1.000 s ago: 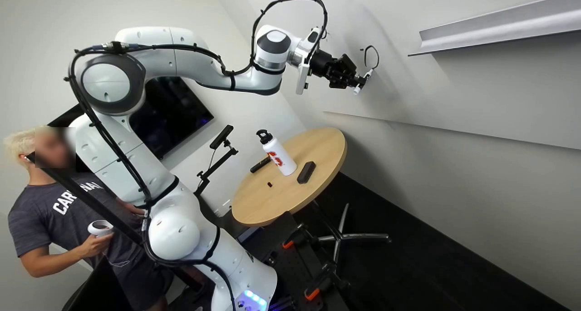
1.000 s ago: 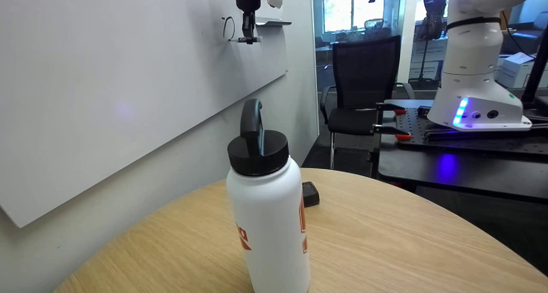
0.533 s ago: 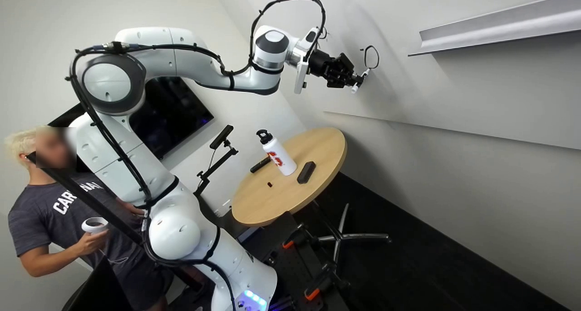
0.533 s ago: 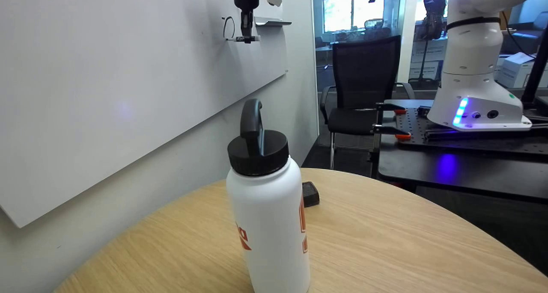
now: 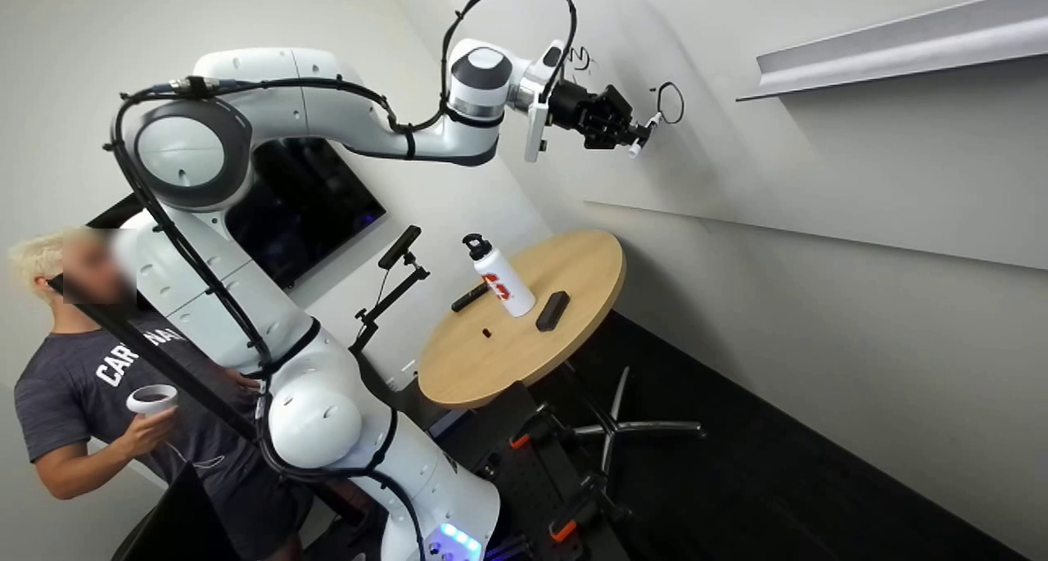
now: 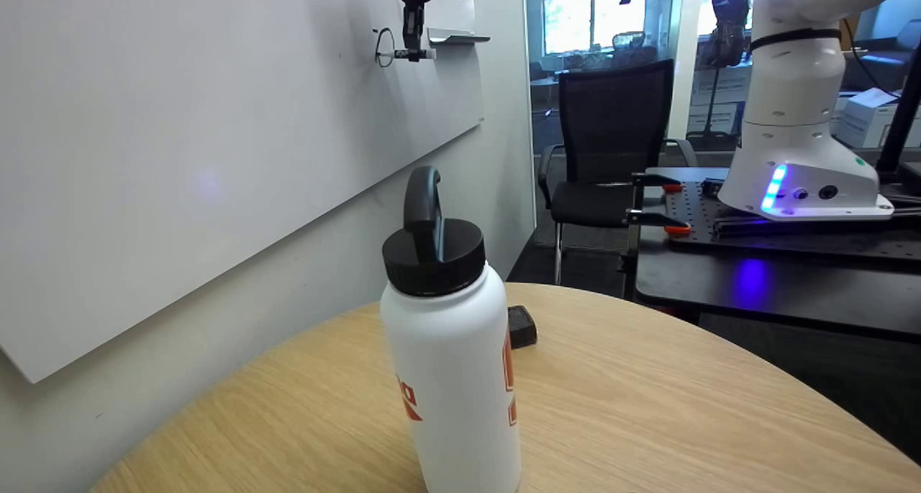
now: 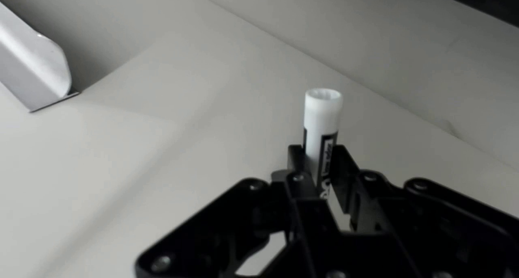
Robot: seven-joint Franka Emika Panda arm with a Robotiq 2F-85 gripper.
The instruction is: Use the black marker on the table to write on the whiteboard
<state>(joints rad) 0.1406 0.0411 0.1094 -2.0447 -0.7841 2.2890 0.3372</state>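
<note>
Nearby, in an exterior view: a black-lidded white bottle, upright on the round table. Just behind, partly hidden by it, a dark block lying on the same wooden top. Past the table, the whiteboard. Before it the gripper, fingers narrow, clamped on the marker; from the wrist, white barrel and black label show plainly. Blunt white end juts from between them, away from the board; opposite end reaches to the line of a drawn black loop in both exterior views. Tip pressing on the board or just off it: cannot tell. Farther, a metal ledge on the board. Well off to one side, a black bench with the robot's blue-lit base. Deeper in, a dark chair; last, a bright window.
</note>
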